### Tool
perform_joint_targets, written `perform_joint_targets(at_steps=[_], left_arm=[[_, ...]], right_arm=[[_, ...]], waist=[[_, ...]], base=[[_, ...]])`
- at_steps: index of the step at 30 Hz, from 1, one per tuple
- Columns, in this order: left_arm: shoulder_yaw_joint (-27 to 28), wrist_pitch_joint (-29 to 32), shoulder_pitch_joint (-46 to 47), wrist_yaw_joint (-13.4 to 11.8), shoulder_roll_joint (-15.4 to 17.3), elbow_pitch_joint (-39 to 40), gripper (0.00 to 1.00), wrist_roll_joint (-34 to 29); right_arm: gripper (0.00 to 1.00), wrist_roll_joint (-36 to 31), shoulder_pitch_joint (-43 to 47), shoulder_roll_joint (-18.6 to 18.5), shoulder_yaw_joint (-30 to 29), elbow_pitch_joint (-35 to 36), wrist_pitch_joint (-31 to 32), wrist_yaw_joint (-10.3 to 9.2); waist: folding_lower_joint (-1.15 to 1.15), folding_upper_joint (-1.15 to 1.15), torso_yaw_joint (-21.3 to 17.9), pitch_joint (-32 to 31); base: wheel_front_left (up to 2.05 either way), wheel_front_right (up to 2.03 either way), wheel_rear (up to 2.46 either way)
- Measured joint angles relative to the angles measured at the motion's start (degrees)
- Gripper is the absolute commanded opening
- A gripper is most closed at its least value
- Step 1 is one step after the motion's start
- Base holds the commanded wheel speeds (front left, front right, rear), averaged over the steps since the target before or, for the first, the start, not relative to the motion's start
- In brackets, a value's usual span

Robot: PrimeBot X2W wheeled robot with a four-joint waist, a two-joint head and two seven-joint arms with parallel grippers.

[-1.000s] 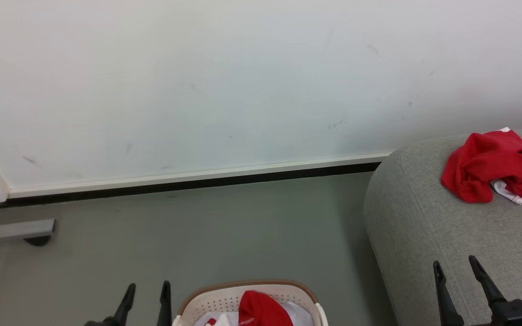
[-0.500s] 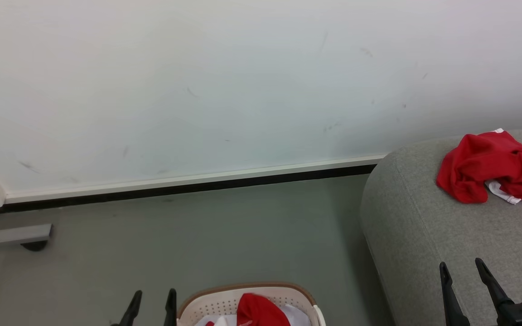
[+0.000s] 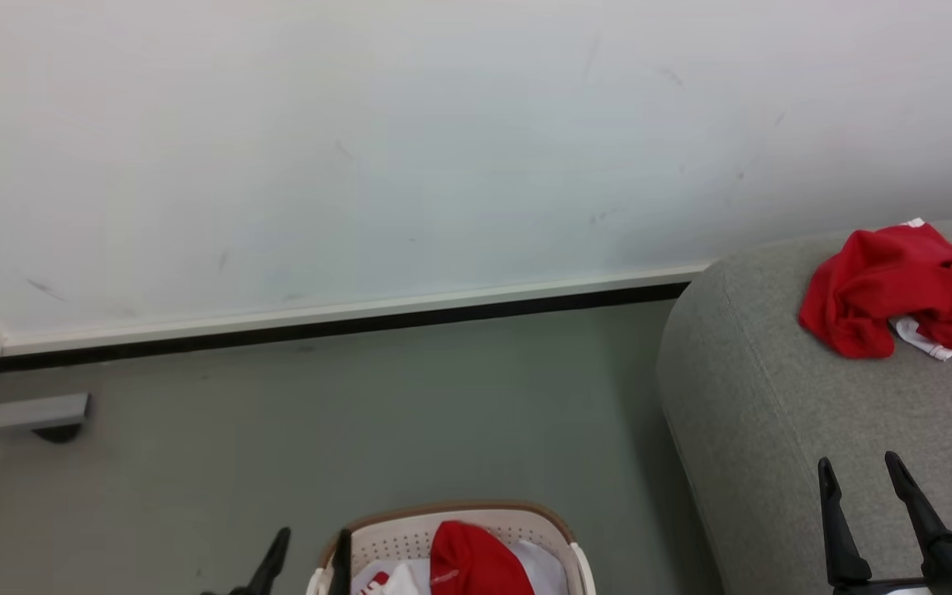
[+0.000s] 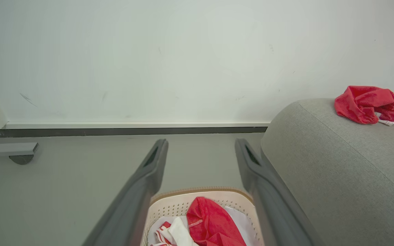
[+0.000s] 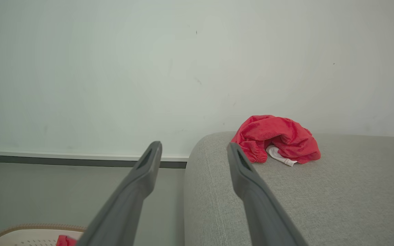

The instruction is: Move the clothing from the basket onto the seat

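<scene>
My left gripper [image 3: 315, 533], bottom left, and right gripper [image 3: 857, 459], lower right, both gape empty. Red clothing [image 3: 476, 562] lies in the basket [image 3: 451, 507], bottom centre; another red garment [image 3: 897, 285] sits on the seat [image 3: 773, 430], upper right.

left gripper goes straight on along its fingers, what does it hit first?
The left gripper, jaws open, points over the far rim of the basket, not into it. The way looks free above the floor; first in line is probably the skirting below the wall, though depth is unclear.
</scene>
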State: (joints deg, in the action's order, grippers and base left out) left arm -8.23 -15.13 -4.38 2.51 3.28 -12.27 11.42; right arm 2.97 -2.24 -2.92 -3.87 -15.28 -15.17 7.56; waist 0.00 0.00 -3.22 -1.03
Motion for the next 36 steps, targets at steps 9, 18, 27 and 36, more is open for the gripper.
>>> perform_joint_targets(at_steps=[9,18,27,36], left_arm=[[-7.5,2.6,8.5,1.6,-0.4,-8.5,1.00,-1.5],[-15.9,5.5,23.1,3.1,-0.5,-20.4,1.00,-2.9],[-22.3,7.0,35.7,4.4,-0.6,-34.5,1.00,-3.8],[-26.2,6.9,47.0,4.8,-0.6,-44.1,1.00,-1.9]], right_arm=[[1.00,-1.7,-3.7,0.0,-0.3,2.4,0.0,0.00],[1.00,-2.0,-10.5,-0.5,-0.1,5.7,0.0,0.00],[1.00,-1.8,-15.8,-2.4,-0.6,10.1,0.0,0.00],[1.00,-0.9,-18.3,-4.5,-0.6,16.1,0.0,0.00]], waist=[[0.01,0.00,-0.9,6.0],[0.02,0.00,-2.6,18.0],[0.03,0.00,-3.8,31.7],[0.03,0.00,-3.6,43.9]], base=[[0.00,0.00,0.00],[0.00,0.00,0.00],[0.00,0.00,0.00],[0.00,0.00,0.00]])
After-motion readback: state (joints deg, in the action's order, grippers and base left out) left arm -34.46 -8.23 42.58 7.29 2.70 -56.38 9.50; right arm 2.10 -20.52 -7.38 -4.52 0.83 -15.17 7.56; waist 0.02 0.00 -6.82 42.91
